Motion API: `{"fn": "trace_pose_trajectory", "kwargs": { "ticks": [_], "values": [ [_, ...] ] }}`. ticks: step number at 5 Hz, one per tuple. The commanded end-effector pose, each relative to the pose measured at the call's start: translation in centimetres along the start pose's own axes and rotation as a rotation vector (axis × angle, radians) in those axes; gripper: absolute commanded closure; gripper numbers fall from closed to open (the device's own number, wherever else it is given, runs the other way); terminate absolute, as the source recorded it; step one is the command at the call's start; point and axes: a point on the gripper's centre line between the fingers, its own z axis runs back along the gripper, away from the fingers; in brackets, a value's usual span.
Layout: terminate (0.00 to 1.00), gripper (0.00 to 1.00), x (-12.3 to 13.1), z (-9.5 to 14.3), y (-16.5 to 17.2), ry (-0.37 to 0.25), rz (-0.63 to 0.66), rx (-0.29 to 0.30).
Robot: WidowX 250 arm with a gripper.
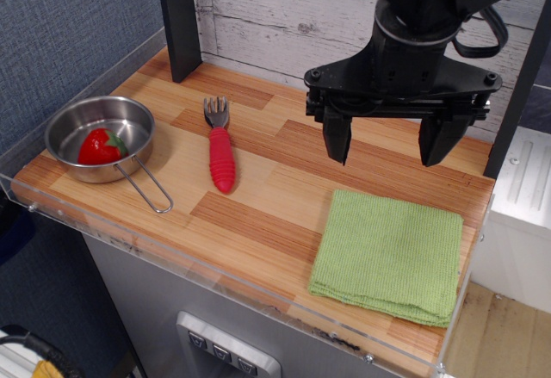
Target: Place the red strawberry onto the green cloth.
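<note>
Gripper point(392, 141): black, two fingers point(337, 137) spread wide apart, nothing between them; hangs above the worktop's far right, over the back edge of the green cloth point(387, 253). Judged idle, not yet set to any grasp.

Green cloth: light green, folded square, flat on the worktop's right front corner, bare on top, ready as the drop spot.

Fork point(220, 145): ribbed red handle, grey tines pointing away, lying mid-worktop between cloth and pan; no part in the task.

Pan point(73, 133): small steel, wire handle toward the front, far left.

Red strawberry point(101, 147): inside the pan, well apart from cloth and gripper; the pan's wall likely calls for a reach from above.

Worktop point(267, 197): striped wood laminate, clear plastic rim.

Surroundings: whitewashed plank wall behind, blue textured panel at left, black post at back.
</note>
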Motion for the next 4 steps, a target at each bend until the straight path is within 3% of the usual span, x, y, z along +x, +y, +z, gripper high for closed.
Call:
{"fn": "trace_pose_trajectory", "kwargs": {
  "ticks": [1,2,4],
  "values": [
    [0.0,0.0,0.0,0.0,0.0,0.0,0.0,0.0],
    [0.0,0.0,0.7,-0.4,2.8,0.003,0.122,0.05],
    [0.0,0.0,2.9,-0.1,9.7,-0.027,0.5,0.106]
  ]
}}
